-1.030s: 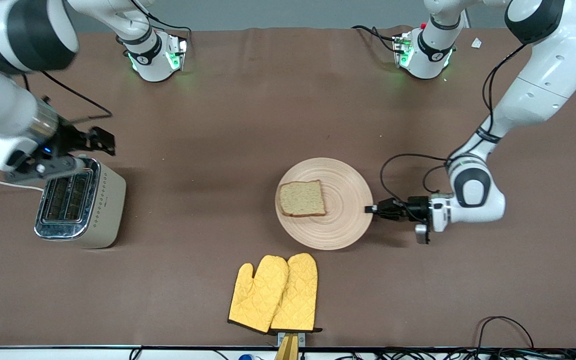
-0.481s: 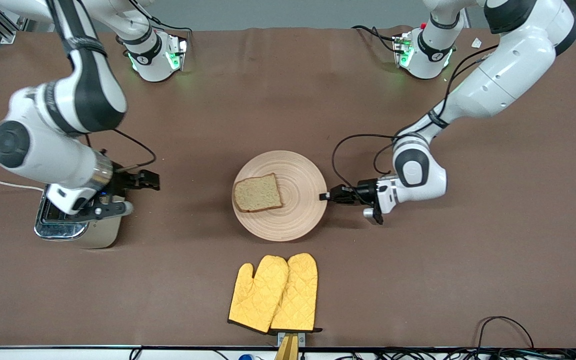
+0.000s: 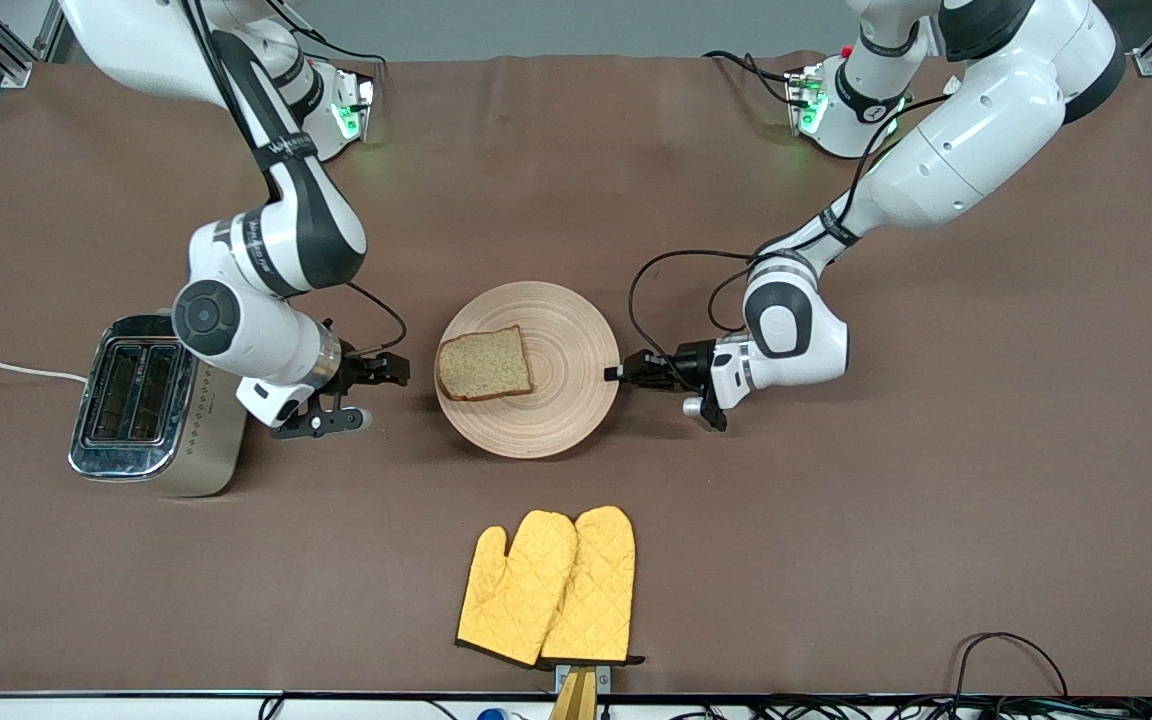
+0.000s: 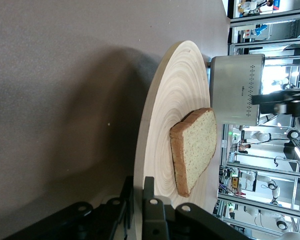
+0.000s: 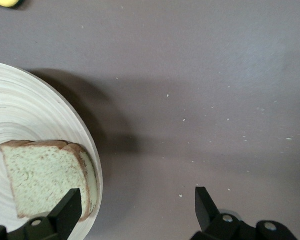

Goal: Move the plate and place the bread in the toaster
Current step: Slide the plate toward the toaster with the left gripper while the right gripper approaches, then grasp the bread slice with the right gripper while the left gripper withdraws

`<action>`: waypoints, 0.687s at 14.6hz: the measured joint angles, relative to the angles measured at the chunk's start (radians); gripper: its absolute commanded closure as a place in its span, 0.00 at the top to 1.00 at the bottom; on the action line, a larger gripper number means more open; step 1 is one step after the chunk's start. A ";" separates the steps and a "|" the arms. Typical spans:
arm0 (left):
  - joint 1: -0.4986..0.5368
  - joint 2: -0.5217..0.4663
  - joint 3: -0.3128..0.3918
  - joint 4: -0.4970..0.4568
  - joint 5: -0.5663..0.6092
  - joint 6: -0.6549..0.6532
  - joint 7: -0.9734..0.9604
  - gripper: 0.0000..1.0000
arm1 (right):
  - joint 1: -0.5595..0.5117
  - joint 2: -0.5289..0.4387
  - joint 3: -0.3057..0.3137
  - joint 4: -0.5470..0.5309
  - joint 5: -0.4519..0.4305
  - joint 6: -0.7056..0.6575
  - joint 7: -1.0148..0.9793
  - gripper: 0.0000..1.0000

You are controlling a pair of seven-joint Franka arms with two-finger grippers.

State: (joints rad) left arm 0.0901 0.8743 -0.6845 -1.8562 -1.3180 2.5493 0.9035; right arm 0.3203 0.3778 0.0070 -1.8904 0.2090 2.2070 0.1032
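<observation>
The left gripper (image 3: 618,373) is clamped on the rim of the plate (image 3: 566,320), which carries the bread (image 3: 483,363). The right gripper (image 3: 376,390), fingers spread wide, hangs between the plate's other edge and the toaster (image 3: 151,405), holding nothing.

Bread (image 3: 483,363) flat on wooden plate (image 3: 561,420); cream toaster (image 3: 158,405) upright, slots empty.
</observation>
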 measured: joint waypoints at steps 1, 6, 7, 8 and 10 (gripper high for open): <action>-0.001 0.005 0.001 0.001 0.000 0.001 0.000 0.06 | 0.010 0.000 0.000 -0.028 0.017 0.034 0.000 1.00; -0.004 0.027 0.005 0.026 0.000 0.012 0.001 0.37 | 0.048 -0.006 0.000 -0.122 0.092 0.113 0.000 1.00; -0.005 0.030 0.005 0.036 0.000 0.012 0.001 0.52 | 0.056 -0.011 0.001 -0.134 0.104 0.119 0.000 1.00; -0.005 0.033 0.005 0.045 0.000 0.012 0.001 1.00 | 0.067 -0.017 0.001 -0.149 0.112 0.131 0.000 1.00; -0.004 0.036 0.007 0.058 0.000 0.013 0.001 1.00 | 0.092 -0.032 0.001 -0.180 0.125 0.152 0.003 0.96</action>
State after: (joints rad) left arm 0.0857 0.9105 -0.6780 -1.7984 -1.3181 2.5618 0.9043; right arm 0.4122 0.3461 0.0080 -2.0702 0.3339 2.3590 0.1064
